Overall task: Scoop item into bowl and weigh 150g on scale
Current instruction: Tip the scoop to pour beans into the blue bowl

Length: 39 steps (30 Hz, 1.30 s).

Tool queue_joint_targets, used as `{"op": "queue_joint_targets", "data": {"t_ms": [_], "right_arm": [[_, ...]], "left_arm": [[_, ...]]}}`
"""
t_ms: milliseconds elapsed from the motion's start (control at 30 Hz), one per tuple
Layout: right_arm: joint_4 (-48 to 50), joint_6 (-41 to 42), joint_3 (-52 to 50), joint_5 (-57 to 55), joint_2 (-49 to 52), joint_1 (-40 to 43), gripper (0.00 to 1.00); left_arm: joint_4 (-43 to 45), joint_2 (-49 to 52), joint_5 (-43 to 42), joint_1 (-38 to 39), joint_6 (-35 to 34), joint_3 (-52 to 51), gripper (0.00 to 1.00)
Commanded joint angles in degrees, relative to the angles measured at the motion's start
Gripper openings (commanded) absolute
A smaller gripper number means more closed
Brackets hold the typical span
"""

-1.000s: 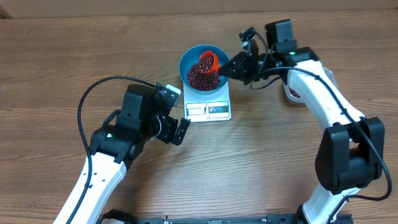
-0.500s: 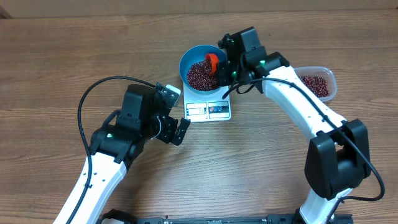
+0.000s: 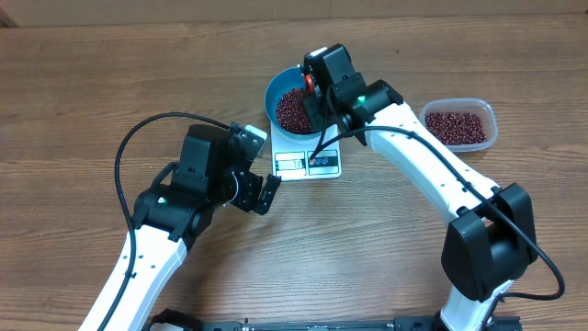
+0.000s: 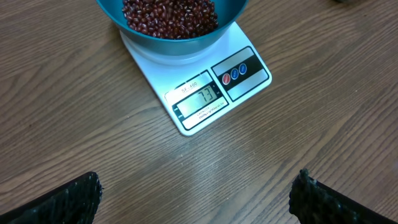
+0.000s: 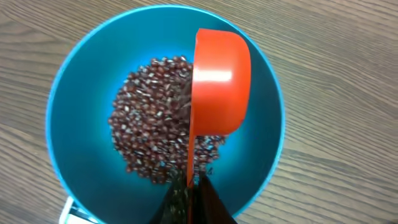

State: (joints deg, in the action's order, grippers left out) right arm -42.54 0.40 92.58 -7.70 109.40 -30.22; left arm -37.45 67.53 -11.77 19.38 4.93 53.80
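The blue bowl point(image 3: 272, 92) stands on the white scale point(image 3: 308, 164), with a heap of dark red-brown beans point(image 3: 292, 110) inside. My right gripper point(image 3: 317, 92) hangs over the bowl, shut on the thin handle of an orange scoop point(image 5: 221, 87). The scoop is turned on its side above the beans point(image 5: 149, 130), its back facing the camera. In the left wrist view the scale point(image 4: 249, 74) shows a lit display below the bowl point(image 4: 180, 46). My left gripper point(image 4: 199, 202) is open over bare wood in front of the scale, nothing between its fingers.
A clear plastic tub point(image 3: 457, 124) holding more beans sits on the wooden table to the right of the scale. The right arm reaches across from the front right. A black cable loops over the left arm.
The right wrist has swung left and turned above the bowl, tipping the scoop onto its side. The tub, mostly hidden under the arm before, now shows. The left arm has not moved.
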Motion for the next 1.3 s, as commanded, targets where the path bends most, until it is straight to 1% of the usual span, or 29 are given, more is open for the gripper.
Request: {"op": "queue_joint_targets", "data": {"t_ms": [0, 367, 533, 667, 733, 1033, 1267], "right_arm": [[0.2, -0.7, 1.7, -2.3, -0.8, 0.0, 0.04], [-0.4, -0.2, 1.7, -0.5, -1.8, 0.7, 0.04], [-0.4, 0.2, 1.7, 5.8, -2.6, 2.4, 0.04], [0.4, 1.1, 1.7, 7.9, -4.0, 4.1, 0.04], [0.5, 1.1, 1.7, 8.4, -5.0, 4.6, 0.04], [0.7, 2.6, 1.7, 16.9, -10.8, 7.7, 0.04], [0.1, 2.6, 1.7, 15.3, -11.4, 6.0, 0.04]], "left_arm": [[0.2, 0.0, 0.2, -0.2, 1.3, -0.3, 1.00], [0.2, 0.0, 0.2, -0.2, 1.3, -0.3, 1.00], [0.2, 0.0, 0.2, -0.2, 1.3, -0.3, 1.00], [0.2, 0.0, 0.2, -0.2, 1.3, -0.3, 1.00], [0.2, 0.0, 0.2, -0.2, 1.3, -0.3, 1.00], [0.2, 0.0, 0.2, -0.2, 1.3, -0.3, 1.00], [0.2, 0.0, 0.2, -0.2, 1.3, -0.3, 1.00]]}}
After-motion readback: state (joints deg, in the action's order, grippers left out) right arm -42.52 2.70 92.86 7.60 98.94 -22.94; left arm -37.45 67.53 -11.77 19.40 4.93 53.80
